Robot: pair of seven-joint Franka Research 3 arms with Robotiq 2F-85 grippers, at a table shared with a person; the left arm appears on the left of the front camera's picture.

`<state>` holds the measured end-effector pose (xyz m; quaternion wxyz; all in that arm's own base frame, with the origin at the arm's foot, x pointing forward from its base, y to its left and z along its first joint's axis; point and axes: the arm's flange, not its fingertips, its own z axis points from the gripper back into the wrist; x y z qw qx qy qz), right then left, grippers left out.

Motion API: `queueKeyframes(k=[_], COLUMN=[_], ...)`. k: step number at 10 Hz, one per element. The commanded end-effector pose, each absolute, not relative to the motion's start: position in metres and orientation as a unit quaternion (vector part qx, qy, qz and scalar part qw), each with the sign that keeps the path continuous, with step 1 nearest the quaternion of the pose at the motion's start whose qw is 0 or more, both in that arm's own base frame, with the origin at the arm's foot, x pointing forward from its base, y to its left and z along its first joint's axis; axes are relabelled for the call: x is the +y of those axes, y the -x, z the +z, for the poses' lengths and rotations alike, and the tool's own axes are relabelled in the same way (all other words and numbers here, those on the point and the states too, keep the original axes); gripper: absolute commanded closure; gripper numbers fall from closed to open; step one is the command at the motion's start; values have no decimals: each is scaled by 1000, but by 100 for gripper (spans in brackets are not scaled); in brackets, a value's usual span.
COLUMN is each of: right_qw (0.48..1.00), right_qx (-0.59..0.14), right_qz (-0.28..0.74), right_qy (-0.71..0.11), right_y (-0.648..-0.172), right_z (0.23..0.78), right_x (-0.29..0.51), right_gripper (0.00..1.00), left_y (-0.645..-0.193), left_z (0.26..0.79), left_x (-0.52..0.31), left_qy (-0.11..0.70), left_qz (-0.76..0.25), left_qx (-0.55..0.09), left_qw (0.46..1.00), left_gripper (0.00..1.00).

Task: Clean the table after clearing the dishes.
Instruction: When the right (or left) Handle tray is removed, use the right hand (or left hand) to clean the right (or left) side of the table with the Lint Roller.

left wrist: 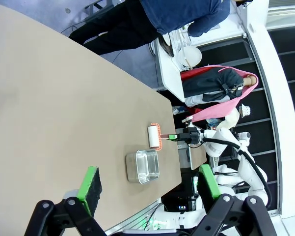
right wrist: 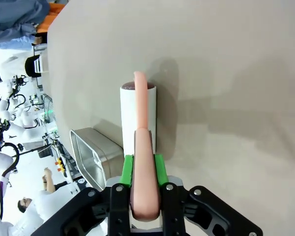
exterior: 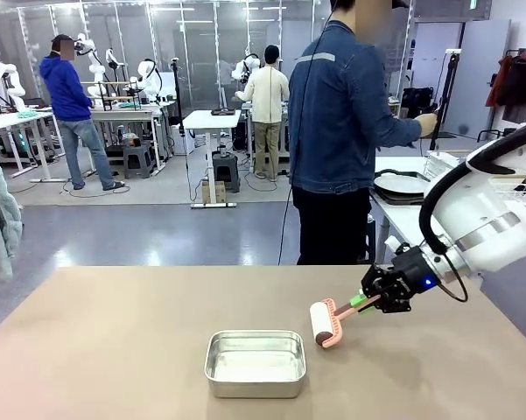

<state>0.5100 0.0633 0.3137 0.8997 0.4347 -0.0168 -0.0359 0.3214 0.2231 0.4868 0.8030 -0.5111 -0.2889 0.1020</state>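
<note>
Gripping the salmon-pink handle of a lint roller (exterior: 324, 324) with the right claw (exterior: 361, 303), green pads pinched shut on either side of the handle. Seen from the right wrist too: right claw (right wrist: 144, 162) clamped on the handle, lint roller (right wrist: 137, 118) pointing straight ahead, white roll low on the desk (right wrist: 226, 59) and apparently touching it. Reaching in from the right edge of the desk (exterior: 114, 350), roll end aimed toward the middle. Sitting just right of a square steel pan (exterior: 255, 363), near but apart. Parked near the near edge at about mid-width, that pan, shiny inside.

Hanging high over the desk (left wrist: 49, 98) with the left claw (left wrist: 147, 172), jaws spread wide, gripping nothing, green pads (left wrist: 91, 184) well apart. Looking down on the steel pan (left wrist: 143, 166) and lint roller (left wrist: 152, 137) side by side by the desk edge.

Spotted off the desk: white plate (exterior: 403, 183) on a dark tray (exterior: 387, 194), on a white-topped side table (exterior: 403, 219) beyond the far right corner. Cannot tell a second plate.

Standing past the far edge, right of middle: person (exterior: 341, 114) in denim jacket and dark trousers, turned toward that side table.
</note>
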Motion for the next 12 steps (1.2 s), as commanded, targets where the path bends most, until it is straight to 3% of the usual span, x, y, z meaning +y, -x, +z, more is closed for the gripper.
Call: queueKeyframes(k=[1, 6, 12], right_qw=[912, 927, 960], right_qx=[-3, -6, 6], right_qz=[-39, -70, -75], right_qy=[-407, -367, -269], right_y=[-508, -493, -470], right_z=[271, 252, 296], right_x=[22, -83, -145], right_gripper=[79, 79, 79], left_y=[-319, -319, -319], left_z=[490, 490, 490], left_x=[223, 223, 223], left_qy=[517, 517, 517], left_qz=[108, 108, 108], left_qx=[-286, -286, -286], left_qw=[800, 800, 800], left_gripper=[0, 0, 0])
